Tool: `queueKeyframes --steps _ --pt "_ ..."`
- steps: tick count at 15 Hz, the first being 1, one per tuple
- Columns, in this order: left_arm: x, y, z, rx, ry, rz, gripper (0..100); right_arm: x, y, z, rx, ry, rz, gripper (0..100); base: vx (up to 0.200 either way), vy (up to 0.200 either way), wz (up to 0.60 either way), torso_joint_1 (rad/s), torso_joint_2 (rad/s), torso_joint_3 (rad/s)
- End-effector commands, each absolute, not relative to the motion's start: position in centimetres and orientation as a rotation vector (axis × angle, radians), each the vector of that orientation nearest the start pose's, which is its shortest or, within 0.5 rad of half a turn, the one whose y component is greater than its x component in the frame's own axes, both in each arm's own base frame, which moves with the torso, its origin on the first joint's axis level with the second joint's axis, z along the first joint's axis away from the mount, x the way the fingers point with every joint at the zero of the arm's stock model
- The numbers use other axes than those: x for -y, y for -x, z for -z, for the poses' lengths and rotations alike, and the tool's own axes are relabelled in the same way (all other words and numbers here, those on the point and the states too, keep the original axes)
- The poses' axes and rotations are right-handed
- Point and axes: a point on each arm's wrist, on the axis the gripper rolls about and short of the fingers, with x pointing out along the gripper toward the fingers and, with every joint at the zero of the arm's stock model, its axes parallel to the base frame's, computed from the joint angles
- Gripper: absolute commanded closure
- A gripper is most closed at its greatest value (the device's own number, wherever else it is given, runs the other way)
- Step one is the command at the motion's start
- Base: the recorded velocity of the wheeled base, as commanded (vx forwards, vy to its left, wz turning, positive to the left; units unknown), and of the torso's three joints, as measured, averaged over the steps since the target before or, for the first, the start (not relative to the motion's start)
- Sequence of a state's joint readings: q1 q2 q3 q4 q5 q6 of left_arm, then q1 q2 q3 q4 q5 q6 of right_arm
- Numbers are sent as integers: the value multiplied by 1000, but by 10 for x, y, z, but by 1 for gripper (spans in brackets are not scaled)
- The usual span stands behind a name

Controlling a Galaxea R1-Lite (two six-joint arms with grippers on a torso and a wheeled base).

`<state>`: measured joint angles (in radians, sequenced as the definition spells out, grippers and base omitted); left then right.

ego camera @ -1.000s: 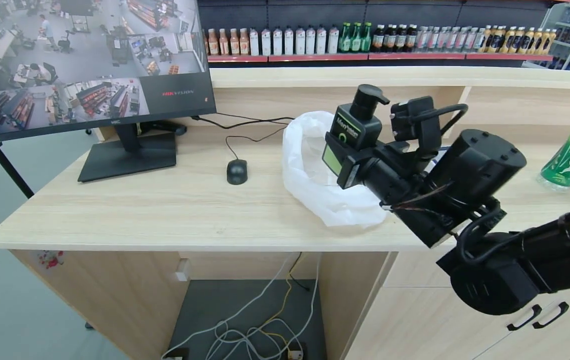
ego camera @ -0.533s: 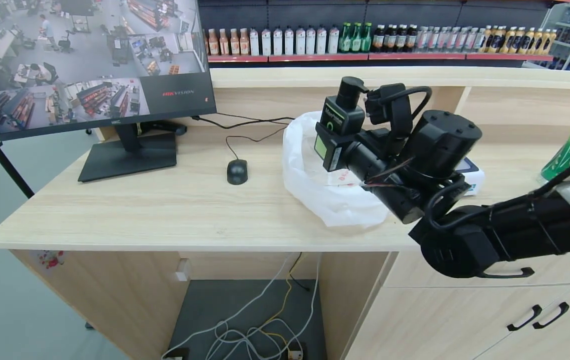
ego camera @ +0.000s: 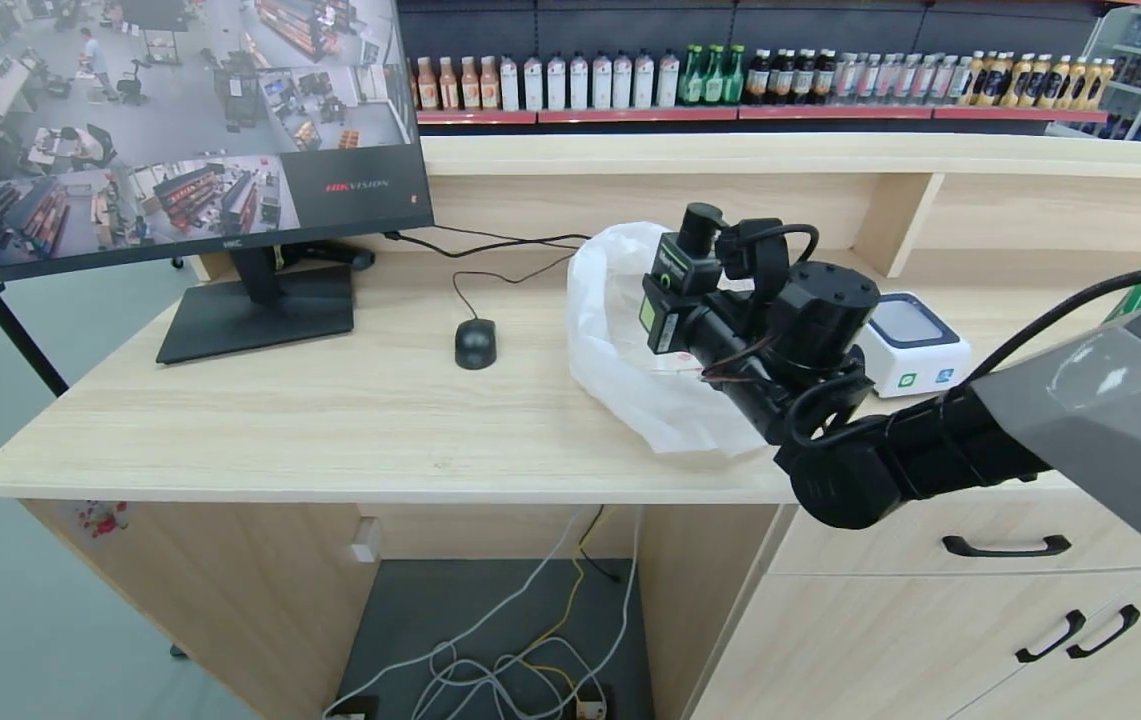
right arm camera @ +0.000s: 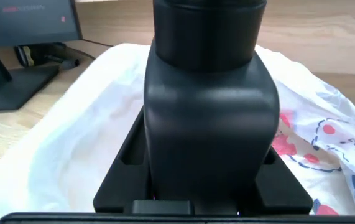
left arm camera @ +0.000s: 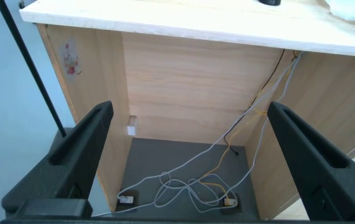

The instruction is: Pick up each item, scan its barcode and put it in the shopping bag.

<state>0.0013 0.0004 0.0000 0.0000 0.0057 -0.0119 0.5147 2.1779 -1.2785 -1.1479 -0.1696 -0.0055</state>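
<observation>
The right gripper (ego camera: 672,305) clamps a black pump bottle (ego camera: 687,268), base hidden, over the white bag (ego camera: 620,340). The left gripper (left arm camera: 189,118) hangs spread wide below the counter (ego camera: 330,420) edge; wood stretches between bag and mouse (ego camera: 474,343).

I see a light wood counter (ego camera: 330,420): monitor (ego camera: 180,120) at 10 o'clock, mouse (ego camera: 474,343) near it, bottle shelf (ego camera: 690,115) at 12, cables (ego camera: 510,650) underneath, drawers (ego camera: 930,600) at 4, grey floor (ego camera: 10,620) at 8.
</observation>
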Motion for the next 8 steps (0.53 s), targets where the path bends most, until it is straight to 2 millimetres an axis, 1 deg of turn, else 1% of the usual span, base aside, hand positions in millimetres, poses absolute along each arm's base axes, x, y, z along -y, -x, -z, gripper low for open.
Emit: queueKeyframes --steps 1,3,5,8 --pt "0 23 -75 0 12 -8 0 -212 -391 -171 220 -69 -335 100 0 0 0 0 0 0" --pt "0 23 -75 0 12 -8 0 -214 -395 -169 224 -70 -334 100 0 0 0 0 0 0" --pt "0 23 -75 0 12 -8 0 -218 -402 -163 220 -67 -332 100 0 0 0 0 0 0" --pt "0 23 -75 0 12 -8 0 -215 -410 -159 197 -57 -312 100 0 0 0 0 0 0"
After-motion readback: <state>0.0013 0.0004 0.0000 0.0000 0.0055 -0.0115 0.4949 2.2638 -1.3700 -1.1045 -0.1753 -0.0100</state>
